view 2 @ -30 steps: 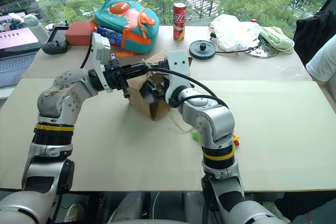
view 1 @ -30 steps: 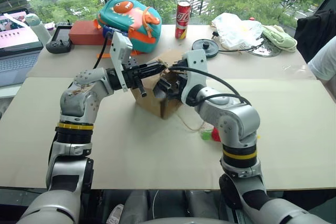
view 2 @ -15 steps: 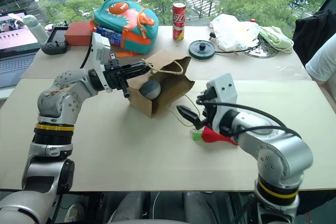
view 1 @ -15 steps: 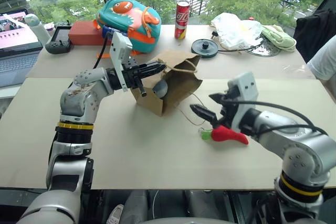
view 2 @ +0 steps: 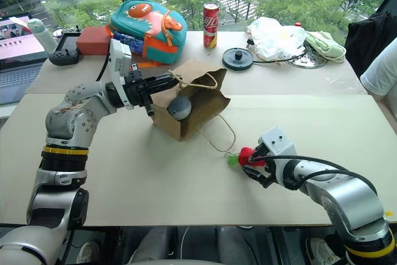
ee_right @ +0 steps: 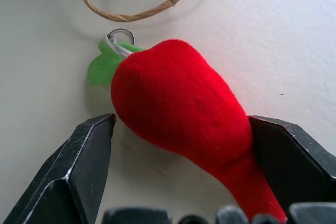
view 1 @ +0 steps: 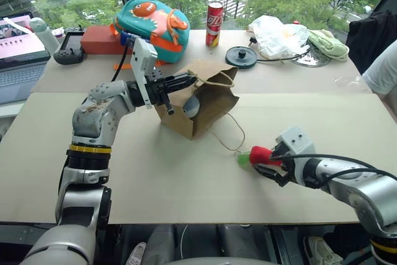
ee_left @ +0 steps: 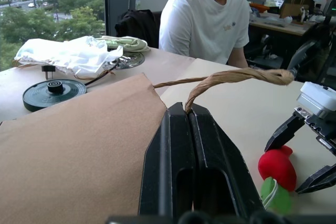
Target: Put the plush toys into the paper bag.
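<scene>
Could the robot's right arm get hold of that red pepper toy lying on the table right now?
Probably yes. The right gripper is open with a finger on either side of the red pepper toy, and nothing else lies between them. The bag's loose handle lies just beyond the toy's green tip.

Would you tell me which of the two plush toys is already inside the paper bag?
The round grey-blue ball is; it sits in the mouth of the paper bag. The red pepper lies on the table, between the open right claw's fingers.

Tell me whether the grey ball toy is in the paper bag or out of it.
In. The grey ball toy sits inside the mouth of the paper bag, which lies tipped on its side on the table.
</scene>
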`<state>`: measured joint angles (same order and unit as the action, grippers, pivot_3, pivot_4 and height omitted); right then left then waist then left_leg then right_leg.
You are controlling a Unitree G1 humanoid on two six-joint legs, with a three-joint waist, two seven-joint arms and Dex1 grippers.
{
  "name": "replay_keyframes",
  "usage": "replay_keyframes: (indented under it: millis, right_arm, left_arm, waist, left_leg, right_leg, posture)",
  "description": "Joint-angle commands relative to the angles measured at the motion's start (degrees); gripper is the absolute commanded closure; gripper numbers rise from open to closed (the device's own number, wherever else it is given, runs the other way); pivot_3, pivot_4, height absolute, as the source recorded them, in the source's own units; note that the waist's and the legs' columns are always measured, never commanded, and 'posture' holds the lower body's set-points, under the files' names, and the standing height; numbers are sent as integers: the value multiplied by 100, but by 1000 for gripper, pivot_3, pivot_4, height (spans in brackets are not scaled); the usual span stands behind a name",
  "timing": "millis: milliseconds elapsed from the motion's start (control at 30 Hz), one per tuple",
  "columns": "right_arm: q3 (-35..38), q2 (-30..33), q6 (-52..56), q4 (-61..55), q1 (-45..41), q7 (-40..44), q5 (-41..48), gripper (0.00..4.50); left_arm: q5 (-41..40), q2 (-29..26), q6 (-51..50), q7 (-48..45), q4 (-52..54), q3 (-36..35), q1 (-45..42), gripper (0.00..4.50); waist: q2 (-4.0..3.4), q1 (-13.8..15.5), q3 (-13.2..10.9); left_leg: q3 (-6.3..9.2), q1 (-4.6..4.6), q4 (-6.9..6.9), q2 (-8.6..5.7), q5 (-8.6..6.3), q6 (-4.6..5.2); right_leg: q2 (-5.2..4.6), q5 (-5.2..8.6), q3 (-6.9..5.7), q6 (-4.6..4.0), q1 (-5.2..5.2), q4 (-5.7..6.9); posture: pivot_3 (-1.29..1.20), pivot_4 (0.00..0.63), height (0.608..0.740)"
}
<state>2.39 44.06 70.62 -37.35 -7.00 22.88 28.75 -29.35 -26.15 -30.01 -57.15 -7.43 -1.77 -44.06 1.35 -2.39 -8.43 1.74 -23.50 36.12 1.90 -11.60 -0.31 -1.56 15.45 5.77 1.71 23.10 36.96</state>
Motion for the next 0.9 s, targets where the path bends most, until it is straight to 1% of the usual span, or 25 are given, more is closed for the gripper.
replay_keyframes:
  millis: [33, 67, 100, 133, 167, 200, 233, 300, 367, 400, 500, 600, 667, 767, 900]
  right_arm:
    - [55, -101, -141, 5, -24, -76, -109, 770]
    - [61, -123, -145, 1, -11, -79, -122, 1070]
    - [52, -127, -155, -9, 2, -73, -137, 1493]
    - [49, -139, -156, -18, 11, -71, -147, 1681]
    - [27, -154, -159, -12, 13, -83, -168, 1983]
    - [13, -166, -160, -7, 12, -92, -185, 2382]
    - [-8, -180, -158, -20, 20, -84, -184, 2611]
    - [-37, -205, -155, -59, 38, -66, -198, 3318]
    - [-40, -227, -171, -66, 38, -66, -219, 3318]
    - [72, -308, -192, -90, 29, -64, -176, 3318]
    - [666, -647, -202, -265, -89, 13, 134, 3318]
    - [1305, -1016, 45, -475, -449, 58, 685, 3318]
    - [1452, -1209, 220, -527, -724, -38, 909, 3318]
    - [1300, -1637, 500, -485, -1284, -417, 1008, 3318]
    - [630, -2566, 588, -44, -1950, -1166, 618, 3318]
  left_arm:
    - [-47, -39, 97, -12, 154, -95, -75, 4500]
    - [-42, -42, 103, -12, 153, -94, -75, 4500]
    - [-41, -44, 104, -11, 153, -95, -75, 4500]
    - [-44, -43, 101, -8, 153, -97, -76, 4500]
    - [-41, -43, 105, -11, 150, -95, -78, 4500]
    - [-40, -44, 108, -12, 148, -94, -78, 4500]
    - [-38, -42, 110, -11, 141, -94, -84, 4500]
    - [-36, -42, 114, -14, 131, -94, -93, 4500]
    - [-35, -42, 116, -17, 121, -93, -99, 4500]
    - [-37, -40, 111, -17, 114, -93, -104, 4500]
    - [-34, -41, 113, -25, 94, -90, -116, 4500]
    - [-28, -43, 118, -32, 67, -90, -132, 4500]
    - [-24, -41, 123, -34, 54, -87, -141, 4500]
    - [-16, -39, 137, -43, 37, -80, -155, 4500]
    - [-8, -33, 156, -56, 20, -71, -169, 4500]
  waist:
    - [0, 2, 0]
    - [0, 3, 0]
    - [0, 4, 0]
    - [0, 4, 0]
    - [0, 4, 0]
    - [0, 4, 0]
    - [0, 3, 0]
    - [0, -2, 0]
    - [0, -3, 0]
    - [0, -3, 0]
    - [0, -3, 0]
    - [0, -3, 0]
    - [0, -1, 0]
    - [-1, -9, 0]
    - [-2, -30, 1]
  left_leg:
    - [0, 0, 0, 0, 0, 0]
    - [0, 0, 0, -1, 0, 0]
    - [0, 0, 0, 0, 0, 0]
    - [1, 0, 0, 0, 0, 0]
    - [1, 1, 0, 0, 0, 0]
    - [1, 1, 0, 0, 0, 0]
    - [1, 1, 0, 1, 0, 0]
    - [1, 2, -1, 1, 0, 0]
    - [1, 3, -1, 2, 0, 0]
    - [1, 4, -1, 2, 0, 0]
    - [1, 4, 0, 1, 0, 0]
    - [1, 2, 1, 1, 0, 0]
    - [2, 3, 3, 1, 0, 0]
    - [4, 6, 1, 2, 0, 0]
    - [4, 6, 0, 6, 0, 0]
  right_leg:
    - [0, 0, 0, 0, 0, 0]
    - [0, 0, 0, 0, 0, 0]
    - [0, 0, 0, 0, 0, 0]
    - [0, 0, 0, 0, 0, 0]
    - [0, 0, -1, 0, 0, 1]
    - [0, 0, 0, 0, 0, 1]
    - [0, 0, -1, 0, 0, 1]
    - [1, 0, -1, 0, 0, 2]
    - [2, 0, -1, -1, 0, 3]
    - [2, 0, -1, -1, 0, 3]
    - [2, -1, -1, -1, 0, 4]
    - [1, -4, 0, -7, 0, 6]
    - [2, -6, -1, -10, -1, 7]
    - [3, -11, -4, -18, -3, 8]
    - [6, -12, -3, -21, 1, 11]
  posture:
    - [0, 150, 739]
    - [0, 150, 739]
    - [0, 150, 739]
    - [0, 150, 739]
    - [0, 150, 739]
    - [0, 150, 739]
    - [0, 150, 739]
    - [0, 150, 739]
    - [0, 150, 739]
    - [0, 150, 739]
    - [0, 150, 739]
    - [0, 150, 739]
    - [0, 150, 739]
    - [0, 150, 739]
    - [0, 150, 739]
